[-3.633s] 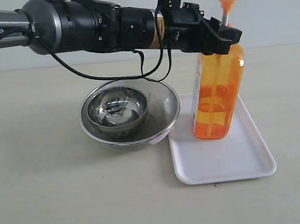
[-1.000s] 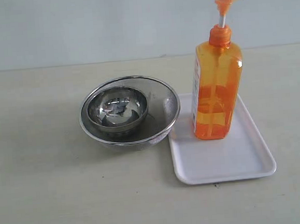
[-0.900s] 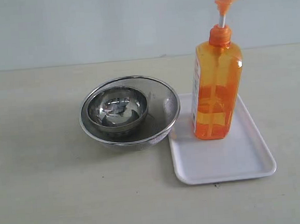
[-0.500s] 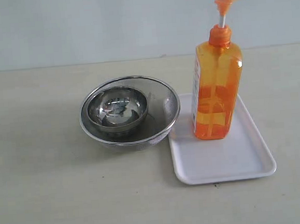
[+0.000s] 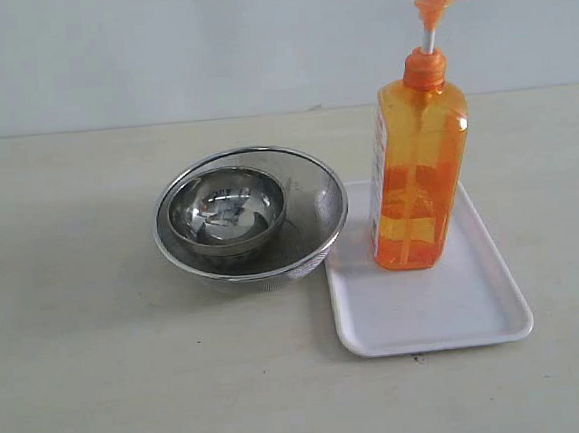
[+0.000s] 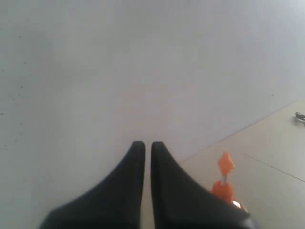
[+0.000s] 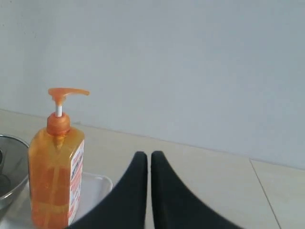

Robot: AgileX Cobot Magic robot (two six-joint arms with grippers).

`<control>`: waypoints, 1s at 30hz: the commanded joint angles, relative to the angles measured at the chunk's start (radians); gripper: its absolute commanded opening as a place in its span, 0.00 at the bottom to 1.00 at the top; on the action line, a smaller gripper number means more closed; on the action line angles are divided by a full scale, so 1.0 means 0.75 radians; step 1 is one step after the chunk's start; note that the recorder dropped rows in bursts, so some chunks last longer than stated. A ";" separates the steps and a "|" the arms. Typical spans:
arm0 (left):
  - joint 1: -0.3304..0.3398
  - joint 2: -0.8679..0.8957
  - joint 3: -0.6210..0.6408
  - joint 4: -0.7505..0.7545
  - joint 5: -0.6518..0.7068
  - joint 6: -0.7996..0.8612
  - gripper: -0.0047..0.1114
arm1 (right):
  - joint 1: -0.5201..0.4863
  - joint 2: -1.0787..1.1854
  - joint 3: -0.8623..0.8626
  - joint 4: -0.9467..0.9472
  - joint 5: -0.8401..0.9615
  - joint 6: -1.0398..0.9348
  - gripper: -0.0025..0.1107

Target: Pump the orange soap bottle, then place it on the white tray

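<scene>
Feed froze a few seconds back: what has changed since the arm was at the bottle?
The left gripper let go of the bottle near its neck and withdrew from the exterior view, now shut. The bottle stays upright on the tray; bowls unmoved.

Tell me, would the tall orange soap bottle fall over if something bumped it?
Probably, if bumped up high: the orange soap bottle is tall and narrow. Pushed low, it might slide instead, since the white tray under it looks glossy.

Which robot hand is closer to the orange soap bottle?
Probably right. The right gripper has the orange soap bottle big beside it; the left gripper sees only its small, distant pump top.
</scene>
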 commanded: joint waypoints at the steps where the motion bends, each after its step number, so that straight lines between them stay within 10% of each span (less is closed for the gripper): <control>1: 0.005 -0.135 0.103 -0.002 0.074 0.010 0.08 | 0.001 -0.089 0.006 -0.001 0.008 -0.014 0.02; 30: 0.005 -0.496 0.247 -0.002 0.243 0.224 0.08 | 0.001 -0.162 0.006 -0.001 0.026 0.002 0.02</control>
